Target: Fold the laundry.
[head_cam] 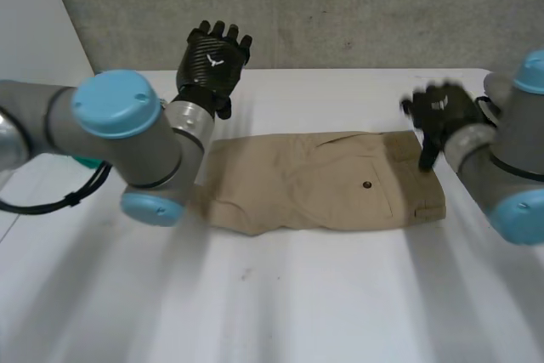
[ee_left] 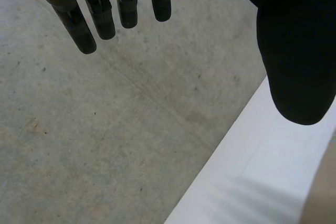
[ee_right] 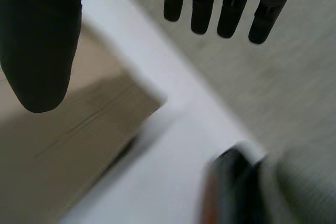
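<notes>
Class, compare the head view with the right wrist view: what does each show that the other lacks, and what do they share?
Head view's own: the left hand, open beyond the shorts, and a dark button. Right wrist view's own: no other object. Shared: a dark object near the table corner, the tan shorts, white table, open right hand.

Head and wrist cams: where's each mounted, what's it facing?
Head view: between and behind the arms, looking down at table and tan shorts; both arms, left hand, right hand.
Left wrist: along its open hand, past the table edge to a grey wall.
Right wrist: along its open hand, onto the shorts' corner.
Head and right wrist share shorts, table.
</notes>
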